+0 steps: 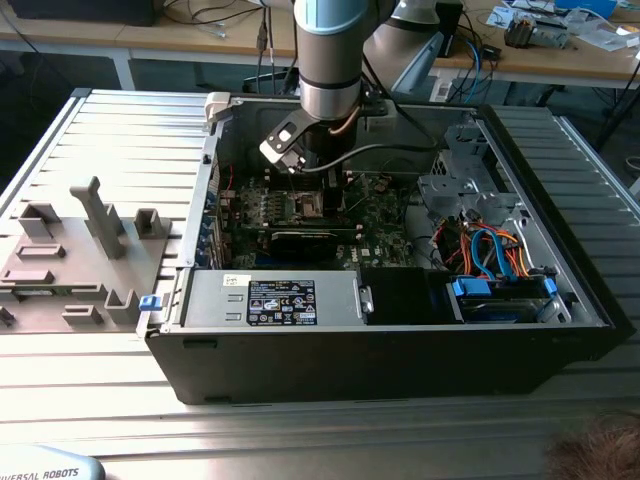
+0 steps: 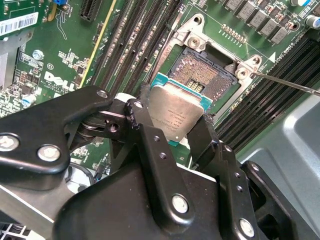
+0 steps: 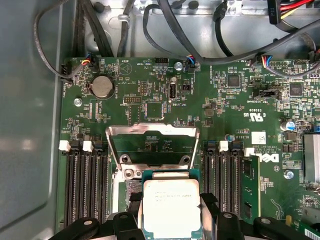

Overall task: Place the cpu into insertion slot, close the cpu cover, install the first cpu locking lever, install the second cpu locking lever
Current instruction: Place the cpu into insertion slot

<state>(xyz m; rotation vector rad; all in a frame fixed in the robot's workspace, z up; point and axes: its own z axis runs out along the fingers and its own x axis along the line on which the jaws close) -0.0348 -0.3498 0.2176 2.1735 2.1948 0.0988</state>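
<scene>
None of the four steps looks finished. Nearest the wrist cameras, the cpu is not yet seated and is carried by the hand. Just beyond it the insertion slot lies bare, with its field of contacts showing. Farther on, the cpu cover stands tilted up on its hinge, and the green motherboard shows through its window. A thin metal rod, which I take for one locking lever, juts free beside the socket frame. So placing is under way, while closing the cover and setting both levers are left to do.

The hand's two black fingers press on opposite edges of the cpu and pinch it, opened no wider than the chip itself. The dull metal top faces the cameras. The chip hangs partly over the slot and close above it, and I cannot tell whether any corner touches.

In the exterior view, the bench runs along the lower part of the frame and carries the black computer case. Inside the near wall sits the labelled power supply. The board lies past it at mid-frame, where the arm comes down from the upper centre. A grey fixture plate rests on the bench at the exterior view's left.
</scene>
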